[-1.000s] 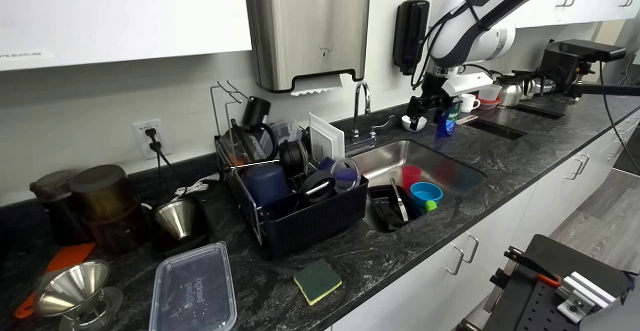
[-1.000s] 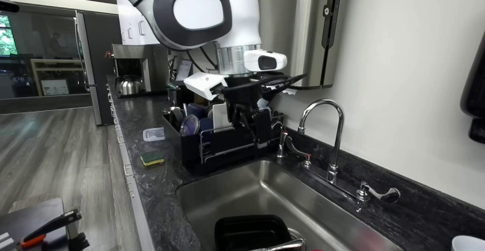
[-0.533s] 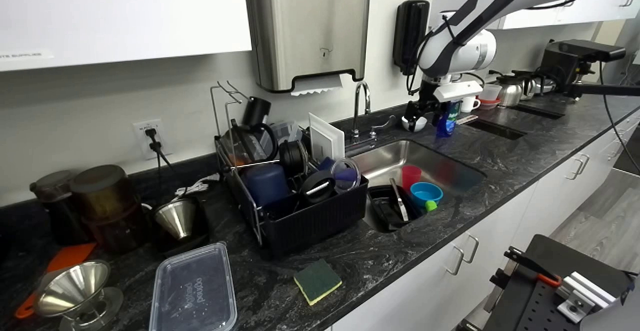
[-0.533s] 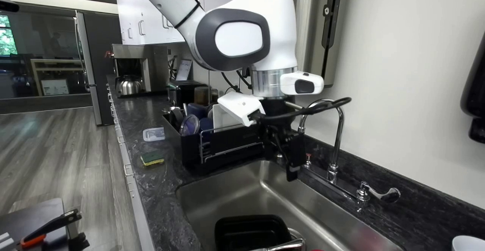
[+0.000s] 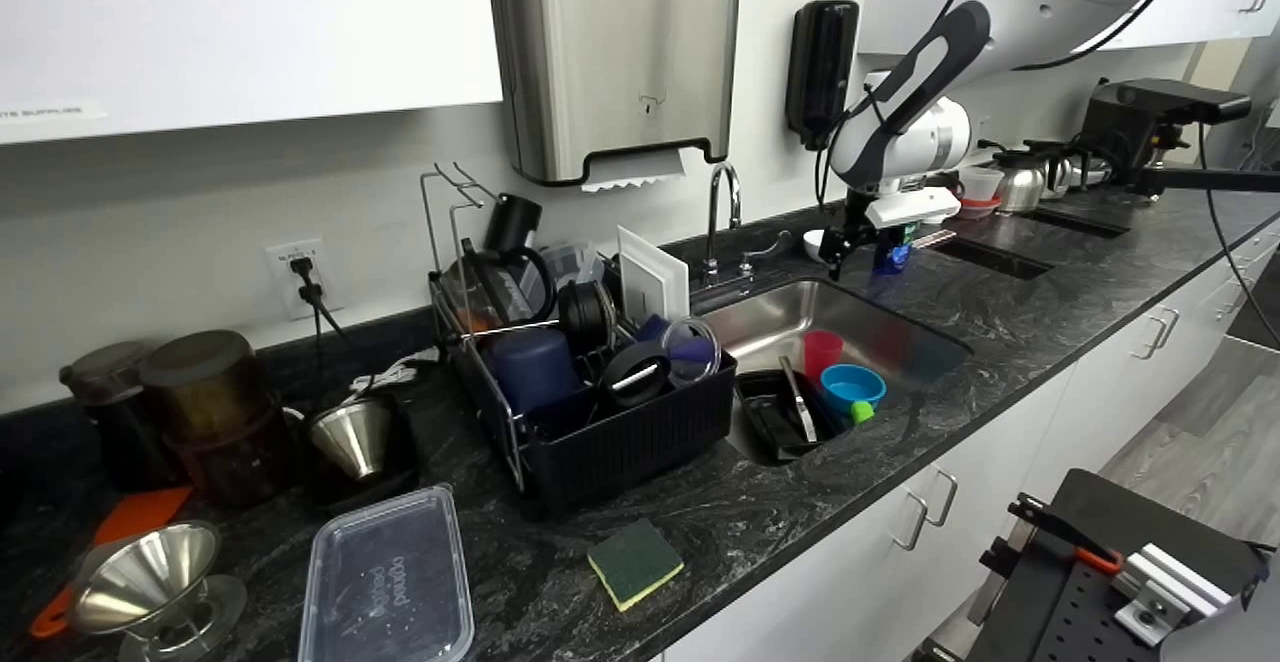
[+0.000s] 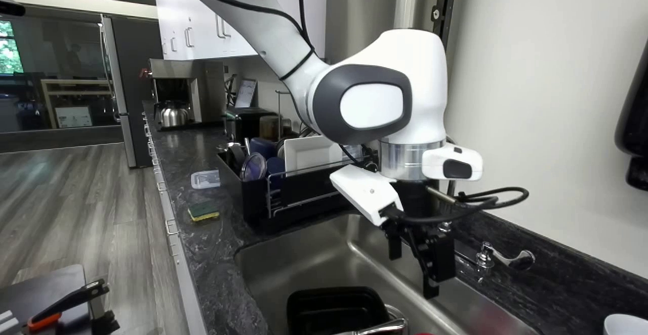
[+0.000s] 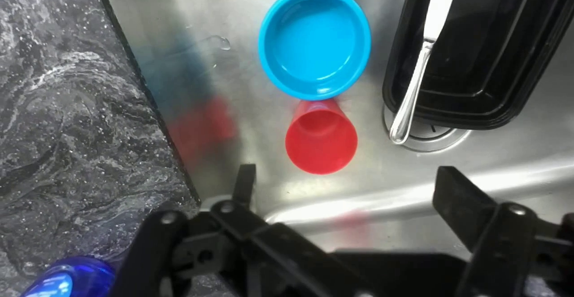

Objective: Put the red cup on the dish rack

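Observation:
The red cup (image 7: 321,142) stands in the steel sink, mouth up, close against the blue round dish in the wrist view. It also shows as a small red cup (image 5: 822,350) in an exterior view. Above the sink hangs my gripper (image 7: 345,171), its jaws wide apart with nothing between them; the cup lies ahead of the fingertips, below them. An exterior view has the gripper (image 6: 412,274) over the sink, near the faucet side. The black dish rack (image 5: 630,452) sits on the counter beside the sink, loaded with dishes, and a white plate (image 6: 309,154) stands in it.
A blue round dish (image 7: 314,41) and a black container (image 7: 484,68) with a knife (image 7: 417,81) across it share the sink. The faucet (image 5: 733,192) rises behind. A blue bottle (image 7: 74,279) stands on the counter, and a sponge (image 5: 636,564) lies before the rack.
The arm has come down and moved away from the rack, so the gripper is now lower and over the sink. Its jaws stay open; the cup and the dishes have not moved.

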Motion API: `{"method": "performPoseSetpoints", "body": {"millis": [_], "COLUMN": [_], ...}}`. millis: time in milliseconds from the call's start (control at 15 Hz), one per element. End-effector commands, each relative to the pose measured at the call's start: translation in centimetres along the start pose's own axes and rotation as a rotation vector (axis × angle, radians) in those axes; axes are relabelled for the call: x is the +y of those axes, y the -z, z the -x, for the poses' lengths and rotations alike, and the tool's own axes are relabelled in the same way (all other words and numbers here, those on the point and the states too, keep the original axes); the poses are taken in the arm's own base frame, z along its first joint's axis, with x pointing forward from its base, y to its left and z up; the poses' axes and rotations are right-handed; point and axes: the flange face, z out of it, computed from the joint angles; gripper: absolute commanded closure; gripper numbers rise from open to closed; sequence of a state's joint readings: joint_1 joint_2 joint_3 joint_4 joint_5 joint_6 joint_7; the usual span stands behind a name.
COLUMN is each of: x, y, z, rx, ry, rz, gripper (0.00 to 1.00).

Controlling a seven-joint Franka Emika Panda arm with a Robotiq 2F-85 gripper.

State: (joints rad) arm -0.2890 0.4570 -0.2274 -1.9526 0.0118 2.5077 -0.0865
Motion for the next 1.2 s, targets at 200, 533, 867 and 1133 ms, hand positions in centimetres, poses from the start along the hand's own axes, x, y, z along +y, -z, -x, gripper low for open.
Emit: {"method": "performPoseSetpoints", "body": {"millis": [200, 533, 867, 1133], "x": [1.2, 1.1, 0.9, -0.2], "y": [-4.4, -4.5, -5.3, -7.1], "z": [-1.2, -1.1, -1.8, -2.9], "rx": [-0.062, -0.044, -0.057, -0.067], "ry": [-0.061, -0.057, -0.065, -0.056], "rz": [0.038, 0.03, 0.046, 0.041], "gripper": [0.0, 0.0, 0.0, 0.0]}}
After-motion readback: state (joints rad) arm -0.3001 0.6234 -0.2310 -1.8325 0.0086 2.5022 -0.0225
